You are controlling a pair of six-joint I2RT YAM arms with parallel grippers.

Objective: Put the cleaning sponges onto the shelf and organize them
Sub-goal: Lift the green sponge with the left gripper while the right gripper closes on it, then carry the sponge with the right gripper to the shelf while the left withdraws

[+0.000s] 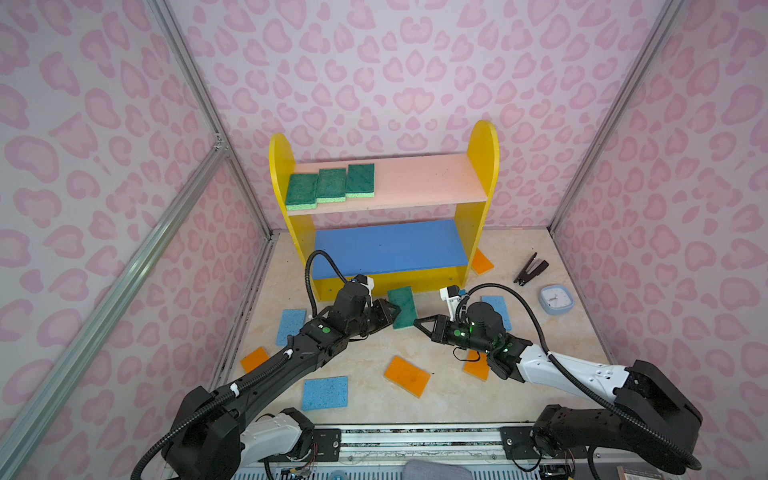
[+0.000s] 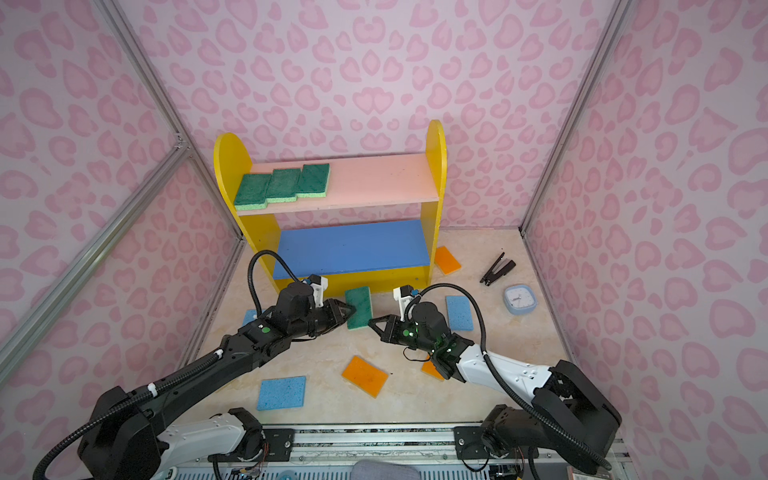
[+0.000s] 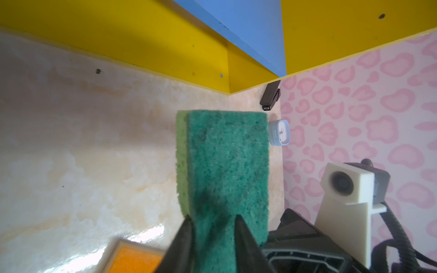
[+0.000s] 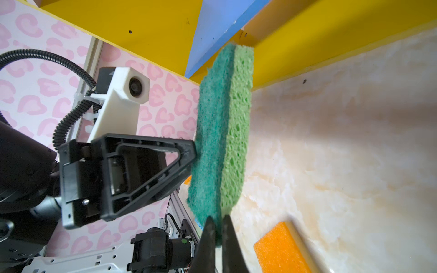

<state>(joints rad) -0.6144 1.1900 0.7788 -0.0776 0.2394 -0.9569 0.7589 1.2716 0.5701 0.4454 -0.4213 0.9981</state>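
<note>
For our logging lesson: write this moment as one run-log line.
step: handover | left claw: open | right claw: shut on green sponge | shelf: three green sponges placed

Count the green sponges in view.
4: three green sponges on the pink upper board; the fourth sponge in the right pincer, before the shelf. More may be hidden.

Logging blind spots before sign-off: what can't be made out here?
- The orange sponge nearest the right arm: mostly under it in both top views.
- Bottom level of the shelf: hidden by the blue board in both top views.
- Hands of the clock: too small.
</note>
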